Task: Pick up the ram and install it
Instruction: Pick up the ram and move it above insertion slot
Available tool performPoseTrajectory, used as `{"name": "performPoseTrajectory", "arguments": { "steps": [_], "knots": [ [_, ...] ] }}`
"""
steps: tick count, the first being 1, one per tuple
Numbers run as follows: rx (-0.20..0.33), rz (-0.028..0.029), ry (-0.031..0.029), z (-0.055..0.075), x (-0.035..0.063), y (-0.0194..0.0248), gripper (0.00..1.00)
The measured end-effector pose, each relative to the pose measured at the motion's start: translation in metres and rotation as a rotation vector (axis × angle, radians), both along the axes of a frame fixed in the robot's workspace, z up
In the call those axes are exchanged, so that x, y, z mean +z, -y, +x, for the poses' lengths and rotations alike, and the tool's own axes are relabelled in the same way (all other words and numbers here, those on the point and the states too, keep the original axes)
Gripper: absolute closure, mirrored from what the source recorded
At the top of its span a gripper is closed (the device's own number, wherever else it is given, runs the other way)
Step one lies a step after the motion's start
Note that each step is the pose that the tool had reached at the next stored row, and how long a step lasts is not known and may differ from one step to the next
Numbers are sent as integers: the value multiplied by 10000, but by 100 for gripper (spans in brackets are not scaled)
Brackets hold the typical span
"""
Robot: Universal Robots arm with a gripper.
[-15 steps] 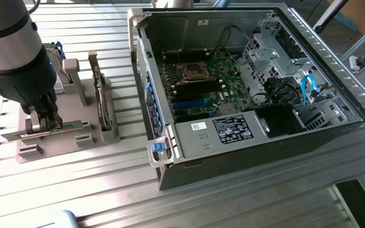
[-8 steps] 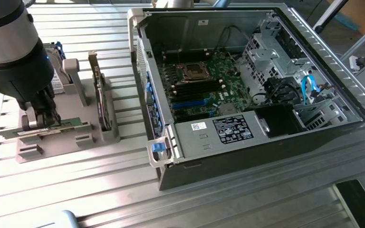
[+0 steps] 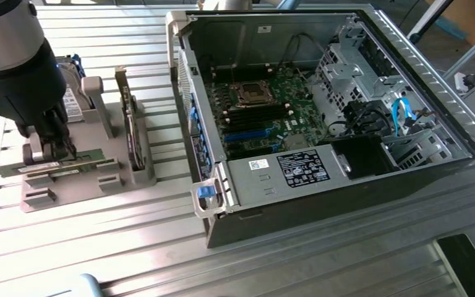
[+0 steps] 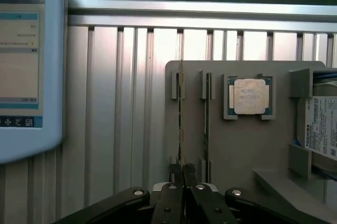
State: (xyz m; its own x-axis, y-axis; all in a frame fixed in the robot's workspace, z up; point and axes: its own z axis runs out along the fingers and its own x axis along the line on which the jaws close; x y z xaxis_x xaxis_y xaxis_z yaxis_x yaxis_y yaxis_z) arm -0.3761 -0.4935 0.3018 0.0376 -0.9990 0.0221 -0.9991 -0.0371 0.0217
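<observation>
Tool (image 3: 56, 154) clamped on the ram (image 3: 89, 163) above its holder (image 3: 72, 185)
Exterior view: a long, thin green stick, held on edge above the gray holder on the counter (image 3: 138, 241), at the exterior view's left. Wrist view: the ram (image 4: 180, 108) shows edge-on as a thin dark strip, with the tool (image 4: 182, 174) pinched nearly closed on its near end.

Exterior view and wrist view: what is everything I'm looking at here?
ram: one, green, on edge above holder slot, gripped
second stick: one, dark green, next slot
holder: one, grey, on table
processor chip: one, silver, in holder
hard drive: one, silver, in holder
expansion card: one, brownish green, upright in holder
computer case: one, grey, open, exterior view's right
motherboard: one, green, inside case
touchscreen: one, pale blue frame, beside holder
table: one, ribbed silver, below all
gripper: one, black, shut on the ram
arm: one, grey and black, over holder
</observation>
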Motion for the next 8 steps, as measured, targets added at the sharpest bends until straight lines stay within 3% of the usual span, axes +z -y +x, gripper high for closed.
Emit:
{"name": "performPoseTrajectory", "arguments": {
  "steps": [8],
  "knots": [
    [-2,0,0,0,147,-1,88]
  ]
}}
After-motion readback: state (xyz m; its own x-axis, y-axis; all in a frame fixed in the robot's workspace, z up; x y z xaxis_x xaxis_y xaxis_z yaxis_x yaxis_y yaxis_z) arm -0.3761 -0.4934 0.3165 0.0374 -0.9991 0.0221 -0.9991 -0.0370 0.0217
